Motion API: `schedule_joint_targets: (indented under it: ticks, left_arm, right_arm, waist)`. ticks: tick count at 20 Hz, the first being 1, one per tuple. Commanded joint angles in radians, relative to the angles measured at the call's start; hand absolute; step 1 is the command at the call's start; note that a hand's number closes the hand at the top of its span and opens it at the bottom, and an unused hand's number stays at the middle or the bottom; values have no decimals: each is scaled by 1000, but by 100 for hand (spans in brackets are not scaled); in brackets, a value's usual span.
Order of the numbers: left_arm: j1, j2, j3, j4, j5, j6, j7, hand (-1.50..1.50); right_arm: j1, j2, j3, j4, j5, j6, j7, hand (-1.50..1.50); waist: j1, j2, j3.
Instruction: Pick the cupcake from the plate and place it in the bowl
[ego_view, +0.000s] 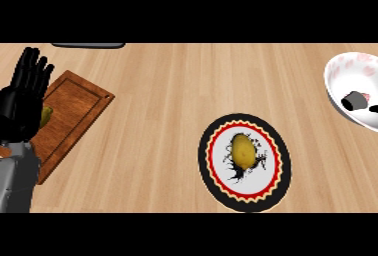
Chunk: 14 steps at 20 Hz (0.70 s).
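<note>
While the pale wooden worktop (162, 100) carries everything, its left edge holds a brown wooden cutting board (74, 115), over which the left hand (22, 100) rests, fingers straight and together, holding nothing. The right hand is not in view. Near the front edge lies a round white plate with a black, red and yellow rim (244, 162); at the right edge sits a white bowl (354, 90). The small yellowish cupcake (244, 149) sits at the plate's centre; it probably handles light, soft and crumbly, best taken by its sides.
</note>
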Motion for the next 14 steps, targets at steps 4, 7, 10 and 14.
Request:
schedule_joint_targets:
  ticks: [4,7,10,14]
  left_arm:
    - [4,-14,-12,-34,-2,13,27,0]
    - [-15,2,2,-22,-1,12,27,0]
    - [25,-20,-15,-49,-8,18,20,0]
    - [27,0,17,-19,16,-7,-7,0]
  right_arm:
    - [6,-114,-161,21,-143,-37,-29,-150]
    - [38,-135,-209,48,-186,-49,-11,-150]
    - [71,-193,-254,70,-227,-23,5,-150]
    - [117,-273,-295,82,-268,88,-4,-150]
  waist:
    - [1,5,2]
    - [-2,6,2]
    - [5,7,4]
    - [-1,12,6]
